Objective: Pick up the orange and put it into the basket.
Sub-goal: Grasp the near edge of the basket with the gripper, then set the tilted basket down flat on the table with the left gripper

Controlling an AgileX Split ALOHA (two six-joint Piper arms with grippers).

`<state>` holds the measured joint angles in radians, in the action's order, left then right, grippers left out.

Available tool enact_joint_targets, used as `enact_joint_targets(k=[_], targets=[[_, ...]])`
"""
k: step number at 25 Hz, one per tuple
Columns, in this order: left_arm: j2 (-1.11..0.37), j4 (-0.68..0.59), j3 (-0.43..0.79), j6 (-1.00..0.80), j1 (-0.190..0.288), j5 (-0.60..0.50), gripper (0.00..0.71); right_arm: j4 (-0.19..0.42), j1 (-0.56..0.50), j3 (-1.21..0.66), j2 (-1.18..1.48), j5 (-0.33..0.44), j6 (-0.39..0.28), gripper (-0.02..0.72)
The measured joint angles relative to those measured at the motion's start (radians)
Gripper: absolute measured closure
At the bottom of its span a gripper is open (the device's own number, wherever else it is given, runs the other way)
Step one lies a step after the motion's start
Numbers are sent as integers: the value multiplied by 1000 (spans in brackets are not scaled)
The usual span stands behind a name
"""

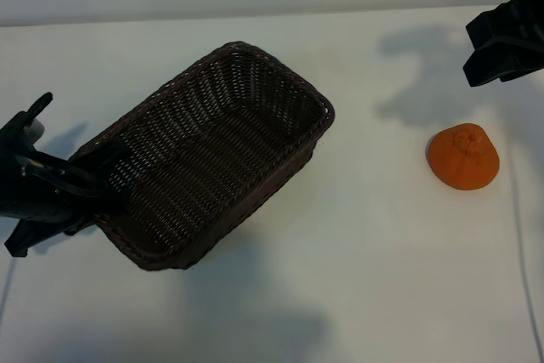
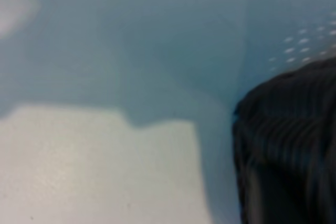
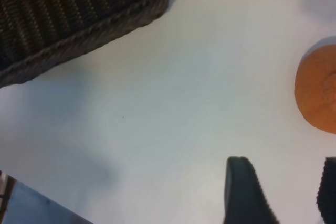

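White tabletop (image 1: 357, 278), plain pale wall behind; wicker basket (image 1: 255, 91) sat left of centre, turned diagonally, and seemed tipped up at its near-left end, judging by the shadow under it; orange (image 1: 463, 156) sat on the table well to the basket's right, untouched, knob up.

Left gripper (image 1: 81, 189) was at the basket's near-left corner, fingers straddling the rim; looked clamped on the wicker, though the exterior view didn't show the contact cleanly. Right gripper (image 1: 503, 44) hovered above and behind the orange, jaws apart, nothing between them.

Step in hand, as I read it: left arm securing the basket, the pick not yet started. Next move calls for the left gripper to turn the basket, the right staying still; the pick later calls for the right gripper to drop over the orange, straddling it below the knob, then close; the fruit is round, so an off-centre pinch could roll it away.

View differences: right wrist view showed the gap between its fingertips (image 3: 244, 192), with the orange (image 3: 319, 90) off to one side rather than between them; exterior didn't give that alignment. Left wrist view gave mostly blurred table and shadow, dark weave (image 2: 289, 150) only at the right; no rim contact readable.
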<state>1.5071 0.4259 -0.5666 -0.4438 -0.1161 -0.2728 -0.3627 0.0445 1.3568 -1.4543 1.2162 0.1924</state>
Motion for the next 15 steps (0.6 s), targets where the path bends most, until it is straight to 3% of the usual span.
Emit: enact_joint_targets(k=[8, 15], targets=[[0, -1, -1, 52, 1, -41, 556, 0, 0, 0, 0, 0, 0, 341], [1, -23, -123, 134, 1, -226, 556, 0, 0, 0, 0, 0, 0, 341]])
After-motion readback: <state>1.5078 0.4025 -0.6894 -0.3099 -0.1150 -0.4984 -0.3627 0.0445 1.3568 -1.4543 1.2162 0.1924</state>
